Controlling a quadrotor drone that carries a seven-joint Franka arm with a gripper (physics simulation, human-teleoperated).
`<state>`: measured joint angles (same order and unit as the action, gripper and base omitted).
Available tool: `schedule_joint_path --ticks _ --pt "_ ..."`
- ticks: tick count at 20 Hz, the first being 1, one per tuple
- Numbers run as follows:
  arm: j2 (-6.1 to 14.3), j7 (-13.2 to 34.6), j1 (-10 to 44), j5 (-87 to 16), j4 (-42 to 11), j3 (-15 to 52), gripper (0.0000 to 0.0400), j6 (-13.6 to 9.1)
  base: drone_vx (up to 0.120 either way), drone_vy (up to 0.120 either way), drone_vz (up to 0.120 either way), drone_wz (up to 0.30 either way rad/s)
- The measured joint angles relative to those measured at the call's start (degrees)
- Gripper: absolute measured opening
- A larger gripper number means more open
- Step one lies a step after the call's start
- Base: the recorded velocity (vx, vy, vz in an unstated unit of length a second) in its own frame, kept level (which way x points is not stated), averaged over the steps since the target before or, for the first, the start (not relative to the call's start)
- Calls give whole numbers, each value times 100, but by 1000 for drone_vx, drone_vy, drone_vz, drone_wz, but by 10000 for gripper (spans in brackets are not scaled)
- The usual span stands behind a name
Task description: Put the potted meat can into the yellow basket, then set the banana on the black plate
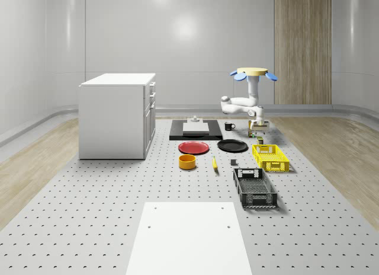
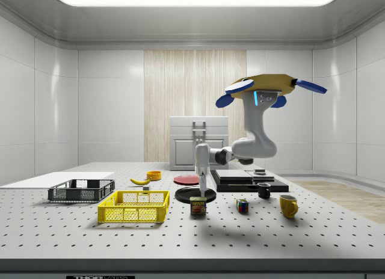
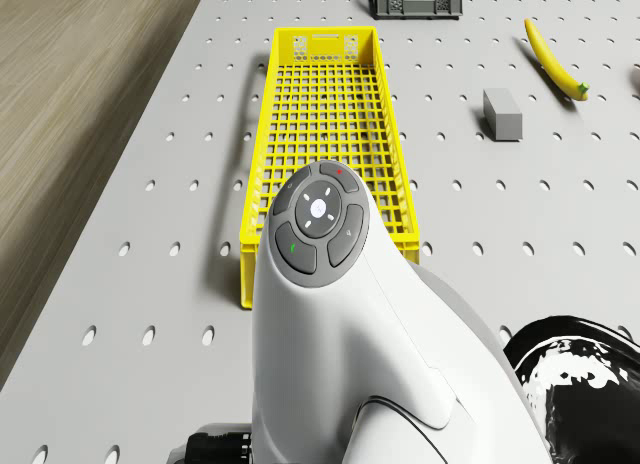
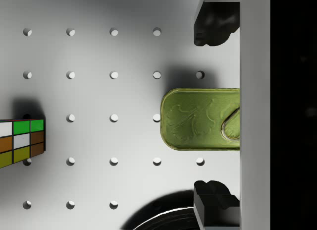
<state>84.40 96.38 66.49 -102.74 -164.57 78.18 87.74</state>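
Two baskets, yellow basket (image 2: 133, 206) and black crate (image 2: 81, 190), hold nothing. Drone (image 2: 264, 89) hovers above the tabletop (image 2: 313, 231); pincer (image 2: 204, 190) spread wide over the potted meat can (image 2: 198, 205), beside the black plate (image 2: 183, 196). Banana (image 2: 140, 181) lies beyond.

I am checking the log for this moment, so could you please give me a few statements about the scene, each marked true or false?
1. The potted meat can stands on the table, outside the yellow basket. True.
2. The gripper hangs above the can with its fingers spread to either side of it. True.
3. The banana lies on the black plate. False: it lies on the table, apart from the plate.
4. The drone rests on the table. False: it hovers above it.
5. A mug sits inside the yellow basket. False: the basket holds nothing.
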Motion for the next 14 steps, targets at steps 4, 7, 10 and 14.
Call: schedule_joint_path --ticks 4,7,10,14 --pt "40 7 9 16 2 6 400 37 90 0 0 0" --pt "77 7 20 -68 19 -91 400 102 0 0 0 0" --pt "117 3 39 -256 59 -297 400 205 0 0 0 0" --pt "154 -2 75 -516 125 -579 400 336 0 0 0 0"
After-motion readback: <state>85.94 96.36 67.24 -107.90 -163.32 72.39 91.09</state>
